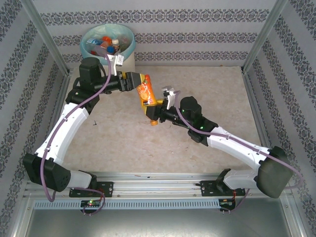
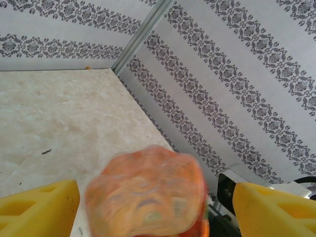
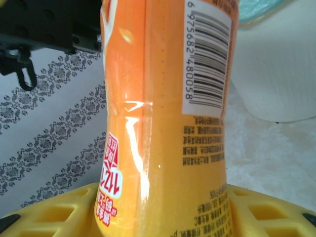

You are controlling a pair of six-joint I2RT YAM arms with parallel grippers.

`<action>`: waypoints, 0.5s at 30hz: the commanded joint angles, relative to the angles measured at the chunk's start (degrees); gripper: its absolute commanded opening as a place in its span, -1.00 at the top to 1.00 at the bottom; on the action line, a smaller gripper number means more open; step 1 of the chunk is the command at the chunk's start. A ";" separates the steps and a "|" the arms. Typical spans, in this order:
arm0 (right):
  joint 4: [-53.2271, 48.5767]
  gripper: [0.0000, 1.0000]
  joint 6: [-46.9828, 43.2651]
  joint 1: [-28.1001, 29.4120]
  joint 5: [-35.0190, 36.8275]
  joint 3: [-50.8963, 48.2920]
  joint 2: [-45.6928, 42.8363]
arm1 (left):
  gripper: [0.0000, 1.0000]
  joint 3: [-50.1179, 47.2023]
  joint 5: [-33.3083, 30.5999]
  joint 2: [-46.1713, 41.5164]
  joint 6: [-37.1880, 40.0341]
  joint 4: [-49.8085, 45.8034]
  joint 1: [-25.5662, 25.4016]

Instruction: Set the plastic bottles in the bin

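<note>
An orange bottle (image 1: 145, 94) hangs above the table between both arms, tilted, its cap end low and toward the right arm. My right gripper (image 1: 157, 112) is shut on the bottle's lower part; the right wrist view has the yellow fingers (image 3: 276, 212) pressed on either side of the orange bottle (image 3: 168, 123). My left gripper (image 1: 134, 81) is open around the bottle's base (image 2: 148, 195), a gap showing between it and each yellow finger (image 2: 39, 207). The cream-white bin (image 1: 127, 58) stands at the back left with several plastic bottles (image 1: 106, 43) inside.
The bin's turquoise liner (image 1: 87, 35) folds over its rim, just behind the left arm's wrist. Patterned walls and metal frame posts (image 1: 49, 44) enclose the beige table (image 1: 207, 84). The bin's white wall (image 3: 276, 74) is close behind the bottle in the right wrist view.
</note>
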 commanded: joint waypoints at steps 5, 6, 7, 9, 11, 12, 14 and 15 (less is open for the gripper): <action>4.99 -0.07 -1.40 1.46 -1.49 1.01 -2.04 | -0.47 -1.06 8.99 2.14 -4.12 10.53 -2.80; 4.97 -0.07 -1.68 1.52 -1.40 1.03 -2.04 | -0.42 -0.97 9.12 2.20 -4.28 10.86 -2.97; 4.93 -0.07 -1.84 1.62 -1.56 1.05 -2.04 | -0.34 -0.93 8.94 2.13 -4.66 11.30 -3.07; 4.91 -0.08 -2.03 1.64 -1.48 0.98 -2.04 | -0.19 -0.58 7.64 2.02 -4.60 11.20 -2.95; 4.82 -0.11 -2.07 1.60 -1.64 1.03 -2.13 | -0.07 -0.16 6.22 1.64 -4.37 11.44 -2.99; 4.78 -0.13 -2.05 1.63 -1.66 0.94 -2.28 | -0.01 -0.05 5.64 1.54 -4.30 11.72 -2.96; 4.56 -0.23 -2.06 1.75 -0.96 0.67 -2.78 | 0.10 0.48 3.88 1.09 -4.19 11.92 -2.90; 4.07 -0.34 -2.19 1.78 -0.38 0.47 -3.03 | 0.14 0.73 2.94 0.98 -4.10 12.03 -2.91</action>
